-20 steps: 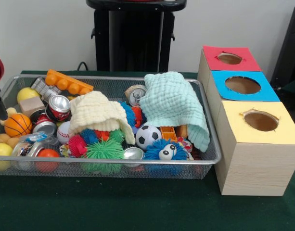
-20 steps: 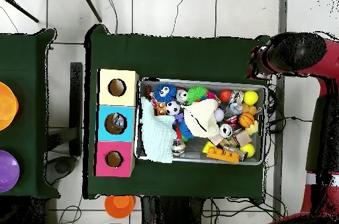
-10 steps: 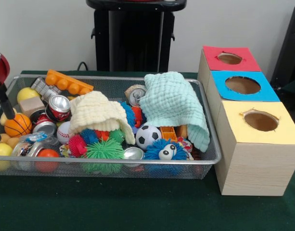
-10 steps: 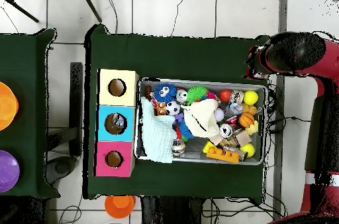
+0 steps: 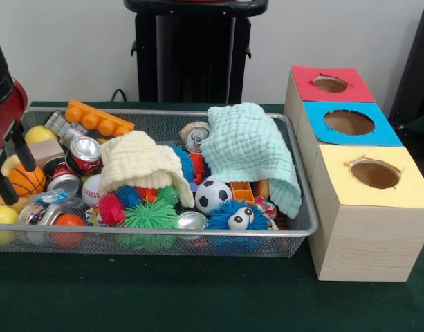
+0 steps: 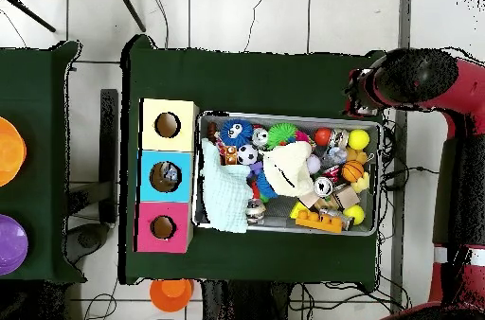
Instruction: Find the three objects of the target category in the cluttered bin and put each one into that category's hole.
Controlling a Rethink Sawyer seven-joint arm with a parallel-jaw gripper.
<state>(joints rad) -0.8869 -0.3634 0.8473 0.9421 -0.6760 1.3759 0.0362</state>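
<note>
Red-and-black arm's fingers are hanging spread and empty just outside the camera-side rim of the silver wire-mesh bin's cluttered end, risking snagging balls or cans instead of a bottle.

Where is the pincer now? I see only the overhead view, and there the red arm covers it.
Observer: In the front view the pincer is at the end of the bin away from the boxes, in front of the orange basketball.
Operator: Is it open, and does it hold something?
Observer: Its two black fingers stand apart, and nothing shows between them.
Operator: Is a target near it?
Observer: Yes, it seems so. A see-through bottle with a blue label lies just beside the basketball, toward the camera-side rim.
</note>
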